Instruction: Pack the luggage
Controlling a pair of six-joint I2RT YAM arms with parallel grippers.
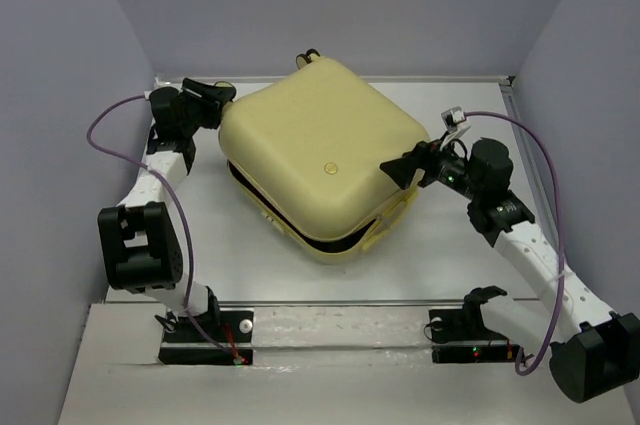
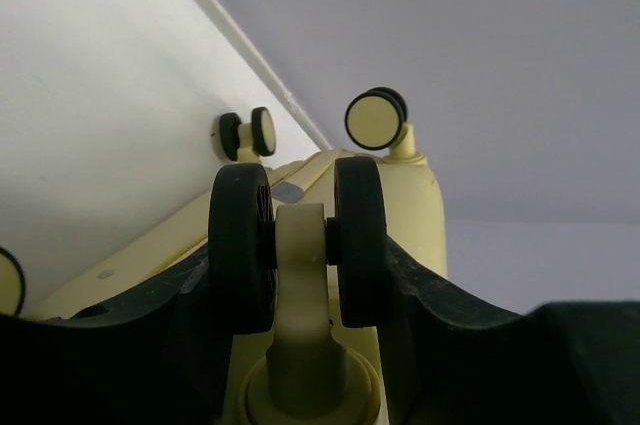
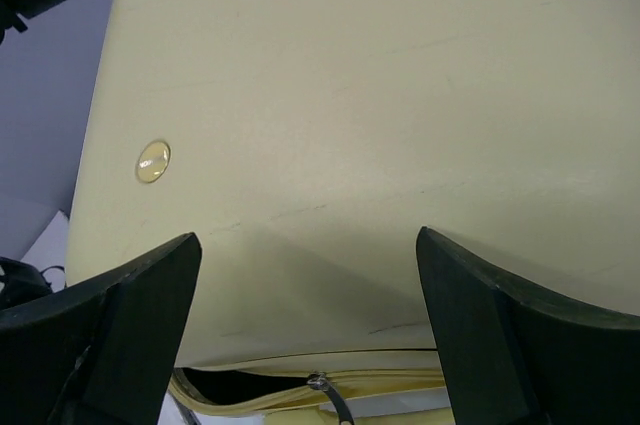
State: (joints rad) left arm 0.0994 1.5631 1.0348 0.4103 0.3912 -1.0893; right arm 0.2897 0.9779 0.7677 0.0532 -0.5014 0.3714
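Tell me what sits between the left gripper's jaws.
A twin caster wheel of the suitcase stands between the left gripper's jaws, seen in the left wrist view.

White table [image 1: 250, 265] with a smooth matte top, seen from above. Plain pale lavender walls [image 1: 400, 5] close it in at the back and on both sides. A thin raised rim [image 1: 450, 79] runs along the table's far edge

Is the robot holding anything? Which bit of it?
The left hand has a caster wheel of the luggage between its fingers; a firm grip cannot be told. The right hand is open, holding nothing.
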